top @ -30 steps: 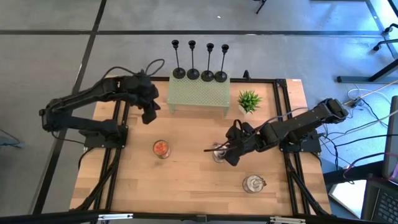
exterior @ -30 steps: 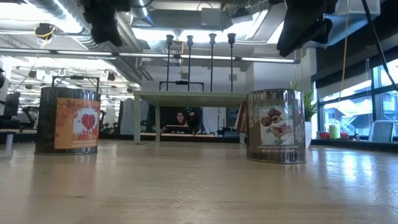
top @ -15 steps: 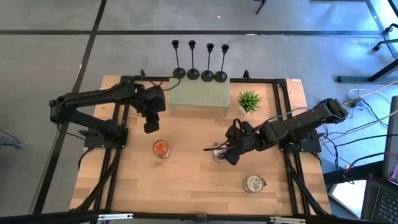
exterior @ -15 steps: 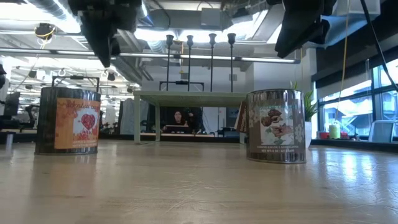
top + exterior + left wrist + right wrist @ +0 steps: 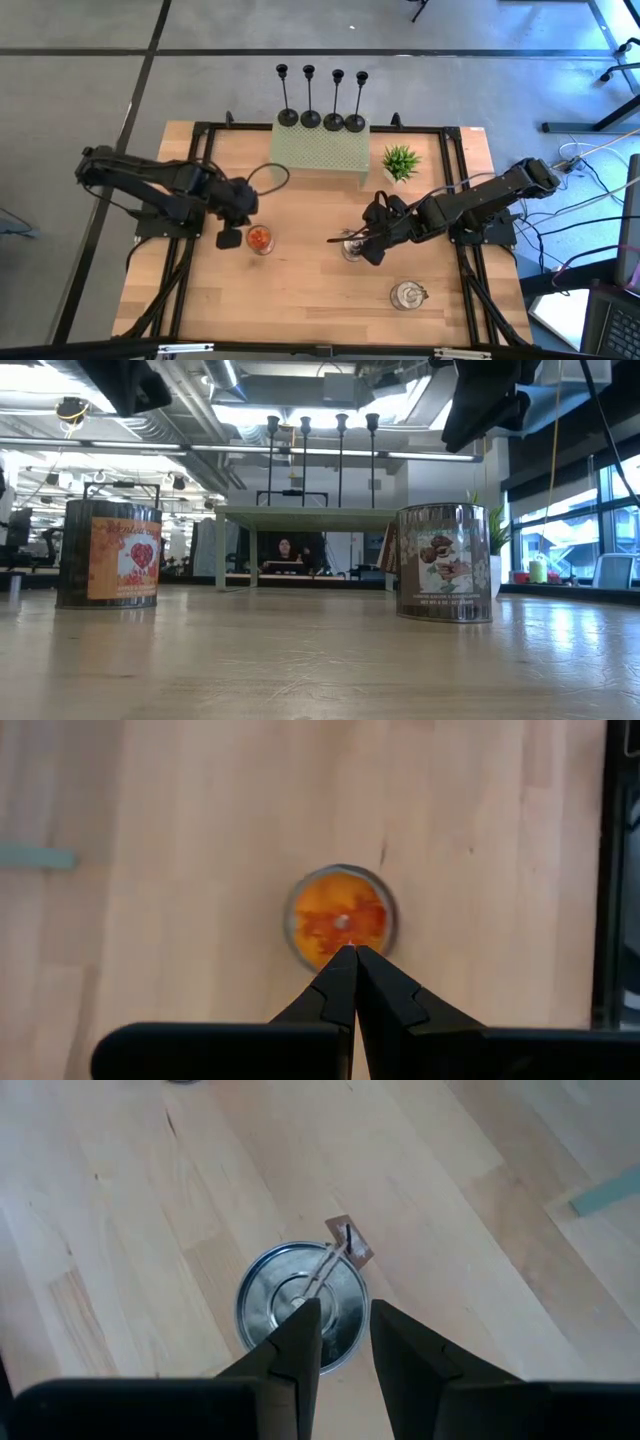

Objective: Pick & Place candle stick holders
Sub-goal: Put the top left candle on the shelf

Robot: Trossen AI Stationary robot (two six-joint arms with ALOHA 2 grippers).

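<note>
Fingers (image 5: 340,982) of your left gripper (image 5: 229,238) were clenched empty beside the orange-filled glass jar (image 5: 259,239); your right gripper (image 5: 335,1330) stood parted over the silver-lidded jar (image 5: 300,1302), centre frame.

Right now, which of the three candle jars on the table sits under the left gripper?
The orange-topped jar, left of the two silver-lidded jars. The shut left gripper hovers at its edge; the right gripper hangs over the middle lidded jar.
</note>
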